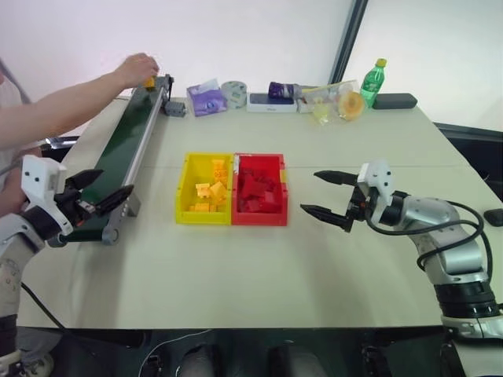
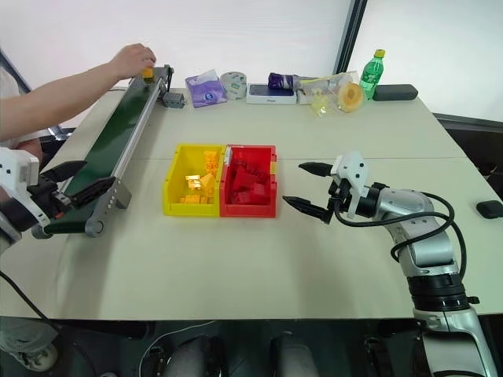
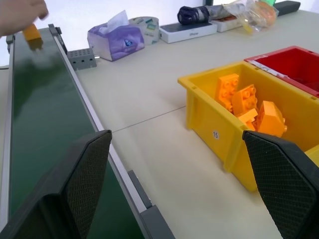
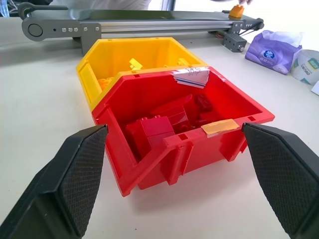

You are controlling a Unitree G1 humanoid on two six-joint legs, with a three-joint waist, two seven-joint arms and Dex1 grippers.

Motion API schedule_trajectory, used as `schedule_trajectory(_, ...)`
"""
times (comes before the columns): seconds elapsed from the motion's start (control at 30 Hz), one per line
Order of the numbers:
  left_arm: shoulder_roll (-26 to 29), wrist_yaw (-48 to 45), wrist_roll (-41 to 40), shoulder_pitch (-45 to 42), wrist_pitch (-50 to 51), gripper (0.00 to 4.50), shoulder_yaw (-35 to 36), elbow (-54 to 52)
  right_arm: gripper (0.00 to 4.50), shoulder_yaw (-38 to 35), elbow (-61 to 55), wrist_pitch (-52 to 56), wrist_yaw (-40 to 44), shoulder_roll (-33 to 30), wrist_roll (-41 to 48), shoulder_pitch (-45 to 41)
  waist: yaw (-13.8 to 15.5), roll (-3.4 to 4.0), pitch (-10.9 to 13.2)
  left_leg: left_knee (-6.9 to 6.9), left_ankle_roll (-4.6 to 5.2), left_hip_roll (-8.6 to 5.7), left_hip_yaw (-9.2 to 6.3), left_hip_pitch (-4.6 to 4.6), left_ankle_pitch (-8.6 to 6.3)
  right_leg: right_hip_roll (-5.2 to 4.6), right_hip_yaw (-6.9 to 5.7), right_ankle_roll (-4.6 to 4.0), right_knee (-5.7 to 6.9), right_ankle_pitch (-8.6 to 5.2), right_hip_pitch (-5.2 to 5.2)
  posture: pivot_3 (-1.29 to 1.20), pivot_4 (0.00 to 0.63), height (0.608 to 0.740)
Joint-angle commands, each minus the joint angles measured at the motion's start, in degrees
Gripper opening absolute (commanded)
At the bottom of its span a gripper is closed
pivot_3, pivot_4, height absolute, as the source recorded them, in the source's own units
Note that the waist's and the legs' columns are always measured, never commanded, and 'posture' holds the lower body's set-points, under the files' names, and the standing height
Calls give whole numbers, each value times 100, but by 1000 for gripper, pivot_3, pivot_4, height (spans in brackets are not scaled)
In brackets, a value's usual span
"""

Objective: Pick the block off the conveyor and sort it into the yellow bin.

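The yellow-orange block point(image 1: 148, 81) sits at the far end of the dark green conveyor point(image 1: 126, 145), with a person's hand point(image 1: 135, 67) on it. The yellow bin point(image 1: 203, 217) stands mid-table with several yellow bricks inside, touching its red twin point(image 1: 259, 216). My left gripper point(image 1: 116, 181) is open over the conveyor's near end, level, with nothing between its fingers. Open and empty, my right gripper point(image 1: 310, 192) hovers just right of the red bin, pointing at it. In the left wrist view the block point(image 3: 32, 32) is far up the belt.
The person's arm reaches in over the table's far left corner. Along the far edge lie a purple tissue pack point(image 1: 207, 100), a tape roll point(image 1: 233, 93), a white box point(image 1: 271, 102), a green bottle point(image 1: 372, 81) and a black case point(image 1: 395, 100).
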Motion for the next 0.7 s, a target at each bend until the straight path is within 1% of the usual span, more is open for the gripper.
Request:
schedule_trajectory(0.03, 114, -31, 41, -32, -180, 4434, 179, -120, 4500, -118, -150, -64, 36, -49, 68, -92, 0, 0, 0, 0, 0, 0, 0, 0, 0, 0, 0, 0, 0, 0, 0, 0, 150, 740)
schedule_trajectory(0.7, 36, 222, -155, 397, -81, 4434, 641, -513, 4500, 53, 185, -152, 217, 119, -26, -396, -1, 0, 0, 0, 0, 0, 0, 0, 0, -1, 0, 0, 0, 0, 0, 0, 150, 740)
